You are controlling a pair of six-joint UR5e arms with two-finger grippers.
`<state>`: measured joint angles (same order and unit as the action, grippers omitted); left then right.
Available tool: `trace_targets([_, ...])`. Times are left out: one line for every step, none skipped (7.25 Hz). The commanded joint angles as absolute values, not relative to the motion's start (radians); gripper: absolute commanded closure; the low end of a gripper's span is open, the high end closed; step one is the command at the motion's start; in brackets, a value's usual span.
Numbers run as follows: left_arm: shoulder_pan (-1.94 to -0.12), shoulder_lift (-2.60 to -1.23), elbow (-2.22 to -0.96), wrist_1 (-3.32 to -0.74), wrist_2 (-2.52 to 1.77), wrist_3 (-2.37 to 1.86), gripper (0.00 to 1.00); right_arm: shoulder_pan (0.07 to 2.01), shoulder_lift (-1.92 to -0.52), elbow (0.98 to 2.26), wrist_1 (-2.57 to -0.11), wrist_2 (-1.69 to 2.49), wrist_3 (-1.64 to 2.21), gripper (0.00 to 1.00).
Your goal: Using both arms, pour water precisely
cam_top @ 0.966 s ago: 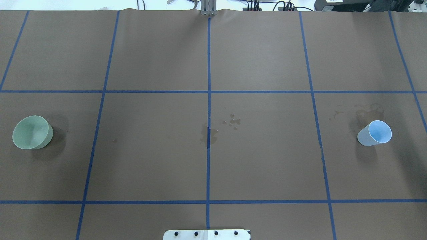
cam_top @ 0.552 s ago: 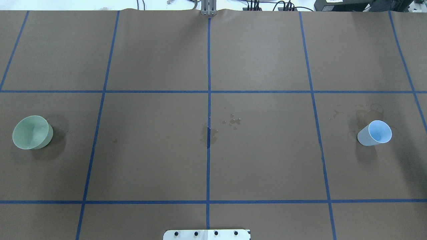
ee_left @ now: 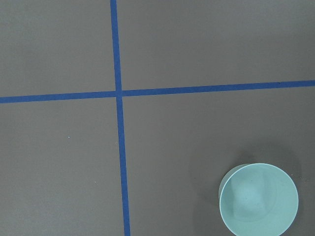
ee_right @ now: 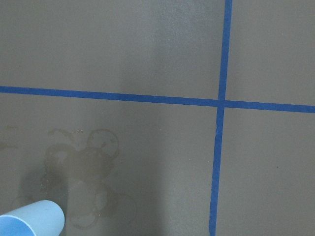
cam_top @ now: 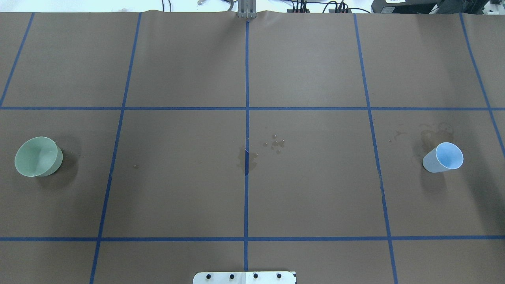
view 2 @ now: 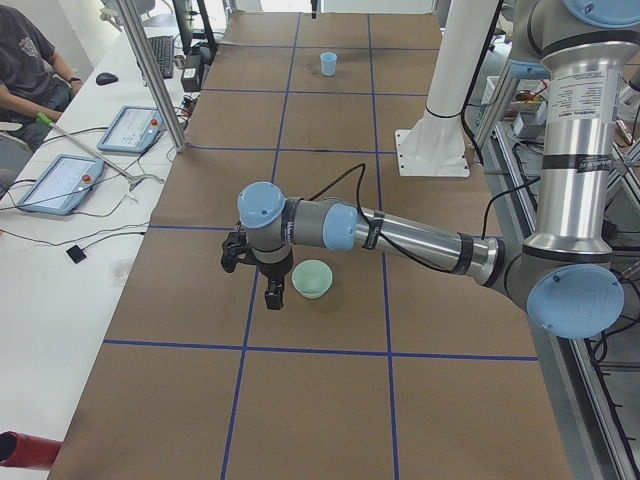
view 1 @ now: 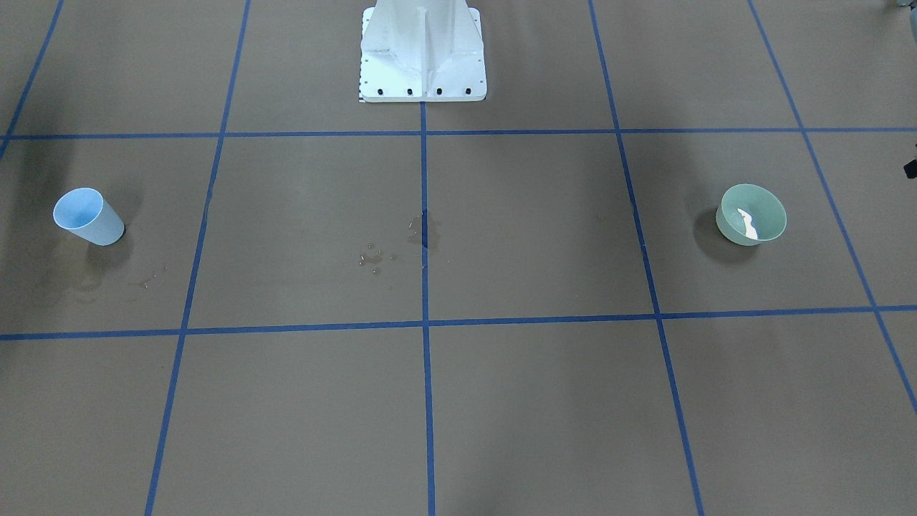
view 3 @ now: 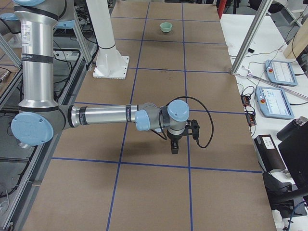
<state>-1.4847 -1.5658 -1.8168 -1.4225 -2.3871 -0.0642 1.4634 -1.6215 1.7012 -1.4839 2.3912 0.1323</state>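
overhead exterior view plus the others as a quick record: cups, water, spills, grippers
green cup: pale green round plastic cup, upright, robot's left end of the brown papered table
blue cup: pale blue tapered plastic cup, upright, robot's right end
water: white glint in the green cup; none seen in the blue cup
spills: droplets mid-table; dried ring stains beside the blue cup
left gripper: beside the green cup, apart from it; open or shut unclear
right gripper: over the table; open or shut unclear

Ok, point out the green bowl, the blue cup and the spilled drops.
green bowl (cam_top: 38,156), overhead view, inner wall
blue cup (cam_top: 448,156), overhead view, inside its mouth
spilled drops (cam_top: 276,143), overhead view, cluster's middle
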Motion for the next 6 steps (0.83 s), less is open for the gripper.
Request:
trace_targets([-1.485,-1.560,-1.824,-1.422,-2.388,-0.064,0.00,1.463,-1.618,1.697,-1.483,2.388,0.135,0.00])
trace_targets([-1.483,-1.560,-1.824,-1.422,-2.388,-0.064,0.00,1.463,-1.618,1.697,-1.483,2.388,0.135,0.00])
trace_targets([-1.483,-1.560,-1.825,-1.422,-2.388,-0.064,0.00,1.463,-1.618,1.701,-1.485,2.390,0.135,0.00])
trace_targets([-1.483,-1.560,-1.830,-1.422,-2.390,-0.064,0.00,1.463,-1.618,1.695,-1.485,2.390,0.135,0.00])
trace_targets([-1.482,-1.557,-1.832,-1.420,-2.390,-0.064,0.00,1.460,-1.618,1.694,-1.485,2.388,0.133,0.00])
trace_targets([-1.482,-1.555,-1.830,-1.422,-2.390,-0.064,0.00,1.460,-1.618,1.694,-1.485,2.388,0.135,0.00])
